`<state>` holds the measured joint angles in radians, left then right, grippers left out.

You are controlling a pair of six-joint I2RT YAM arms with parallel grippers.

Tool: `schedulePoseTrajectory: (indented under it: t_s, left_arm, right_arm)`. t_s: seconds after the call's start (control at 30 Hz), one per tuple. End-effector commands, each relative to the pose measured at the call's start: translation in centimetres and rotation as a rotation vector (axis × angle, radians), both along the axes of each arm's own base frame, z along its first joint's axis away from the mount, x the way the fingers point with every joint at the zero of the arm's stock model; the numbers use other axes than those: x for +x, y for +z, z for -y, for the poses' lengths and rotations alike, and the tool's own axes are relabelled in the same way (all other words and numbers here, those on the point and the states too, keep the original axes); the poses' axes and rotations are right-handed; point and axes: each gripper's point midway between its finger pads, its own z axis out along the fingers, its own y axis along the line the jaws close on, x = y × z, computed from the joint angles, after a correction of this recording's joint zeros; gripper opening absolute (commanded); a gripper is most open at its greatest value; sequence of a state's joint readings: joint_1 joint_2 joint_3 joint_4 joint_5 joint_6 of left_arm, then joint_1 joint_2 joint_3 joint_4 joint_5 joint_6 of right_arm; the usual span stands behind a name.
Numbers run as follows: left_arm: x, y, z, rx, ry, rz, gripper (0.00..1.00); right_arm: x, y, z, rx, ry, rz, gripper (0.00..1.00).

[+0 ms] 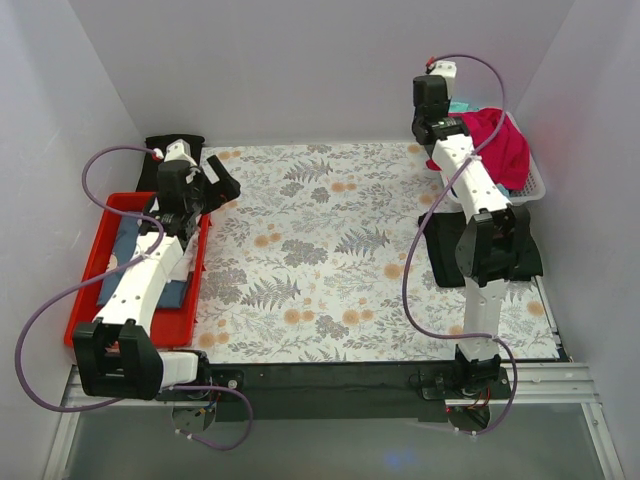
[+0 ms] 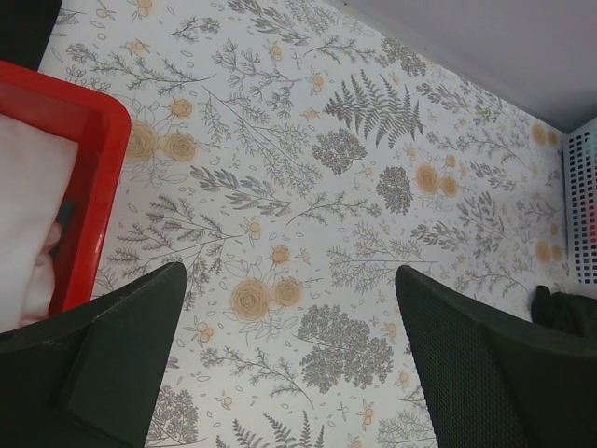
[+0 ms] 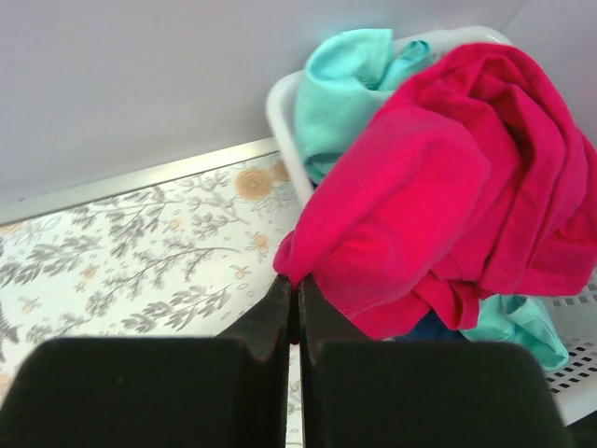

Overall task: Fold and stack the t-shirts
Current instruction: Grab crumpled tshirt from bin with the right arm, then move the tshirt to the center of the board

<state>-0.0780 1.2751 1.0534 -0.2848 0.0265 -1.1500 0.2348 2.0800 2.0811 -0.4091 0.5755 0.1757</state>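
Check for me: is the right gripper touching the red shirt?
Touching. The right wrist view shows a corner of the red shirt running straight into the closed tips of the right gripper, with no gap; it looks pinched there.

Wide-open flower-and-fern patterned table cover [image 1: 330, 250] stretches right of the red plastic tray [image 1: 84, 270]. Far right of that tray, a white perforated basket [image 1: 537, 188] heaped with a crimson t-shirt [image 1: 500, 145] crowds the corner.
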Motion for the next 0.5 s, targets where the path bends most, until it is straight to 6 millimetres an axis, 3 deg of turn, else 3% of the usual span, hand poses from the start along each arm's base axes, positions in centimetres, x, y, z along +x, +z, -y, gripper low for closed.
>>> schedulePoseTrajectory:
  t_s: [0.0,0.23,0.27,0.43,0.47]
  left_arm:
    - [-0.8,1.8,0.2,-0.002,-0.012,0.043,0.93]
    - [-0.6,3.2,0.7,-0.014,-0.036,0.07,0.93]
    - [-0.5,3.5,0.7,-0.018,-0.038,0.076,0.93]
    - [-0.5,4.7,1.2,-0.04,-0.054,0.101,0.93]
    - [-0.5,4.9,1.3,-0.043,-0.056,0.107,0.93]
  right_arm:
    - [-1.5,7.6,-2.6,-0.046,0.024,0.165,0.01]
    - [-7.0,18.4,-6.0,-0.092,0.118,0.342,0.01]
    - [-8.3,20.9,-7.1,-0.116,0.148,0.389,0.01]
    - [-14.8,29.7,-11.3,-0.189,0.226,0.582,0.01]
    - [-16.9,31.3,-13.4,-0.223,0.263,0.625,0.01]
